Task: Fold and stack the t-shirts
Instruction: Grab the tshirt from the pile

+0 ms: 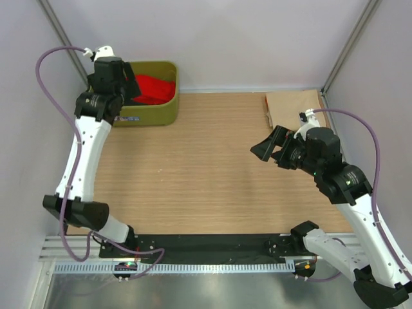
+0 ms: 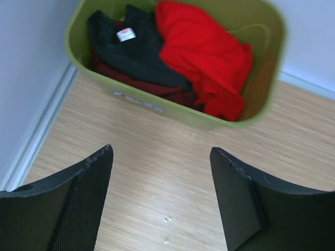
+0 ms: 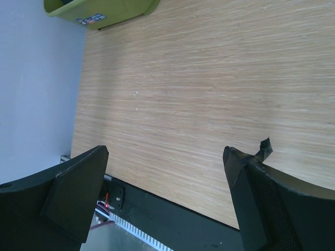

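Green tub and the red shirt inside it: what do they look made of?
The green tub looks like moulded plastic: smooth walls, slight sheen, rigid rounded rim. The red shirt looks like soft matte cloth, possibly cotton knit: it slumps in loose folds.

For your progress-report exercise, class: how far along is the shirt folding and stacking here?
Done: the beige t-shirt looks folded at the far-right corner. In hand: nothing; left gripper and right gripper are open. Left: red t-shirt, black t-shirt and maroon t-shirt, heaped in the tub.
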Tool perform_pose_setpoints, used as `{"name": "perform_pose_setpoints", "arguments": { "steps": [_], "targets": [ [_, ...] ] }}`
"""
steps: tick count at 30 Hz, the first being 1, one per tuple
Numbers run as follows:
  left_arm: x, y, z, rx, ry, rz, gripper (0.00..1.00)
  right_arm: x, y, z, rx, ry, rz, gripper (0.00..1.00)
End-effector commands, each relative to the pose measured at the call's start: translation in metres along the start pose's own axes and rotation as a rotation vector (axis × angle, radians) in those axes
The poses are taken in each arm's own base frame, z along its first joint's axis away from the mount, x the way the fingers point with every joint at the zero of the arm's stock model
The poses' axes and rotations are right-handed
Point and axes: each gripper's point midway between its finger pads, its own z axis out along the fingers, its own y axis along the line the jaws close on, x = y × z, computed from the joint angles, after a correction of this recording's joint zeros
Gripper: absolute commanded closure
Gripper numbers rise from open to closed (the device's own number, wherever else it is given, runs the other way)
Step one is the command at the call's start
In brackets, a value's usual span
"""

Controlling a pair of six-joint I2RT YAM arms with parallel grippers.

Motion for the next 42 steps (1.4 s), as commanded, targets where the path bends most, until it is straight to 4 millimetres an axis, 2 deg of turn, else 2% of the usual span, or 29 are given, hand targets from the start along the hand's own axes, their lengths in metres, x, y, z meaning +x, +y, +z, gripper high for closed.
{"name": "perform_pose_setpoints", "arguments": {
  "steps": [1,2,3,4,5,6,7,8,11,12,13,15,17,19,20,23,24,26,27,30,31,32,33,34,36,37,40,41,42],
  "targets": [
    [-0.003,0.023,0.039,-0.08,0.018,-0.04,0.25,-0.003,0.013,-0.004,-0.067,-0.014,-0.002,0.0],
    [-0.006,0.039,0.053,-0.125,0.017,-0.057,0.28,-0.003,0.012,-0.005,-0.066,-0.018,-0.009,0.0],
    [0.002,0.044,0.073,-0.154,0.042,-0.055,0.33,-0.003,0.011,-0.006,-0.062,-0.019,-0.015,0.0],
    [0.003,0.05,0.086,-0.172,0.049,-0.059,0.36,-0.004,0.01,-0.008,-0.055,-0.017,-0.026,0.0],
    [-0.007,0.059,0.096,-0.189,0.019,-0.078,0.4,-0.005,0.01,-0.009,-0.053,-0.019,-0.041,0.0],
    [0.004,0.062,0.117,-0.208,0.045,-0.071,0.41,-0.004,0.009,-0.009,-0.049,-0.013,-0.049,0.0],
    [0.006,0.062,0.129,-0.215,0.042,-0.07,0.42,-0.004,0.008,-0.01,-0.044,-0.009,-0.054,0.0],
    [-0.003,0.079,0.139,-0.249,0.021,-0.095,0.41,-0.004,0.008,-0.01,-0.044,-0.007,-0.064,0.0],
    [0.023,0.086,0.186,-0.279,0.102,-0.079,0.41,-0.004,0.006,-0.009,-0.033,-0.003,-0.075,0.0],
    [0.016,0.087,0.19,-0.284,0.091,-0.078,0.41,-0.004,0.005,-0.007,-0.025,-0.001,-0.08,0.0],
    [0.035,0.089,0.211,-0.306,0.132,-0.056,0.41,-0.004,0.004,-0.005,-0.02,-0.001,-0.084,0.0],
    [0.038,0.1,0.223,-0.366,0.126,-0.044,0.38,-0.004,0.001,-0.001,-0.005,0.005,-0.095,0.0],
    [0.059,0.114,0.245,-0.416,0.163,-0.033,0.36,-0.003,-0.002,0.004,0.008,0.016,-0.097,0.0],
    [0.06,0.125,0.261,-0.447,0.144,-0.047,0.36,-0.002,-0.008,0.01,0.033,0.022,-0.102,0.0],
    [0.071,0.128,0.273,-0.452,0.154,-0.041,0.37,-0.002,-0.01,0.012,0.044,0.024,-0.105,0.0],
    [0.064,0.125,0.291,-0.428,0.098,-0.023,0.45,0.002,-0.019,0.021,0.083,0.037,-0.103,0.0],
    [0.063,0.126,0.296,-0.43,0.085,-0.016,0.62,0.002,-0.021,0.023,0.09,0.04,-0.099,0.0],
    [0.043,0.126,0.297,-0.431,0.022,-0.004,0.85,0.005,-0.023,0.029,0.1,0.053,-0.09,0.0],
    [0.027,0.122,0.291,-0.42,-0.01,-0.01,1.0,0.004,-0.023,0.031,0.101,0.05,-0.082,0.0],
    [-0.03,0.094,0.261,-0.329,-0.149,-0.082,1.0,0.006,-0.024,0.037,0.111,0.061,-0.059,0.0],
    [-0.065,0.084,0.231,-0.281,-0.234,-0.116,1.0,0.007,-0.025,0.037,0.117,0.067,-0.053,0.0],
    [-0.073,0.067,0.221,-0.191,-0.254,-0.139,1.0,0.007,-0.024,0.037,0.115,0.069,-0.046,0.0],
    [-0.099,0.046,0.205,-0.099,-0.335,-0.173,1.0,0.006,-0.023,0.035,0.113,0.063,-0.039,0.0],
    [-0.13,0.029,0.168,0.004,-0.403,-0.221,1.0,0.005,-0.022,0.034,0.108,0.059,-0.034,0.0],
    [-0.156,0.004,0.13,0.118,-0.458,-0.263,1.0,0.002,-0.018,0.028,0.088,0.037,-0.028,0.0],
    [-0.178,-0.003,0.091,0.179,-0.508,-0.291,1.0,0.003,-0.016,0.027,0.075,0.032,-0.03,0.0],
    [-0.193,-0.039,0.034,0.424,-0.51,-0.361,1.0,0.009,-0.02,0.023,0.073,0.035,-0.035,0.0],
    [-0.205,-0.045,-0.004,0.504,-0.536,-0.378,1.0,0.01,-0.022,0.022,0.084,0.037,-0.034,0.0],
    [-0.204,-0.061,-0.028,0.629,-0.507,-0.393,1.0,0.01,-0.024,0.02,0.091,0.033,-0.037,0.0]
  ]
}}
